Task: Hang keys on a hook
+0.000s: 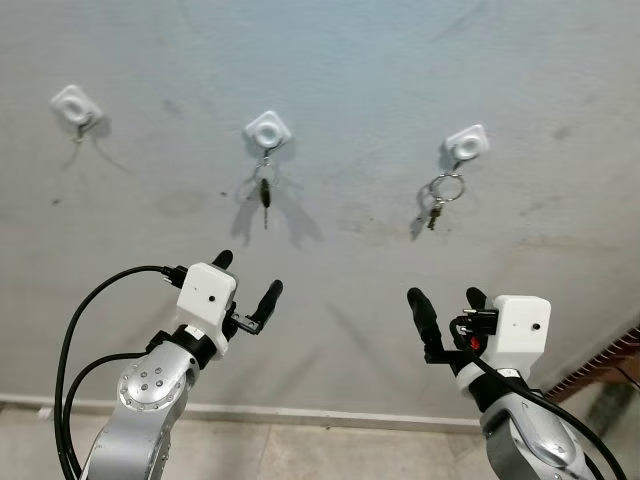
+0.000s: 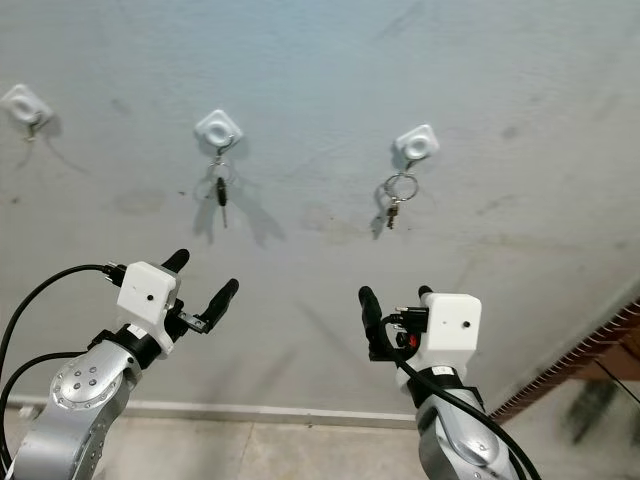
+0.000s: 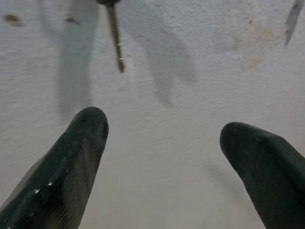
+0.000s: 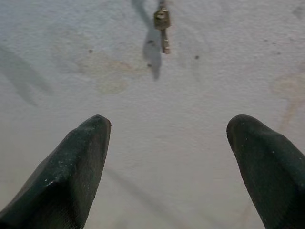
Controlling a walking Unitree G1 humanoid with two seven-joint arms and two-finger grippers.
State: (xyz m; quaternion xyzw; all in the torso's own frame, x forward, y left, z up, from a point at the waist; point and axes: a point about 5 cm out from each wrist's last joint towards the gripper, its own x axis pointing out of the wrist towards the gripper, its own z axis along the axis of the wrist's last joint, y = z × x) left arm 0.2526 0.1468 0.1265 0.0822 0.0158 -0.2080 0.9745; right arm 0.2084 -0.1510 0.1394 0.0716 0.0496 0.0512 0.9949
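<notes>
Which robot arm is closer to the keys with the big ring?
Right. The right gripper sits just below the ring keys on the right hook, jaws open. The left gripper is under the middle hook's key.

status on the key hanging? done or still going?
Looks done: one key set hangs on the middle hook, another on the right hook. The left hook is bare. Left gripper and right gripper are open, holding nothing, below the hooks. Nothing visibly left to hang.
</notes>
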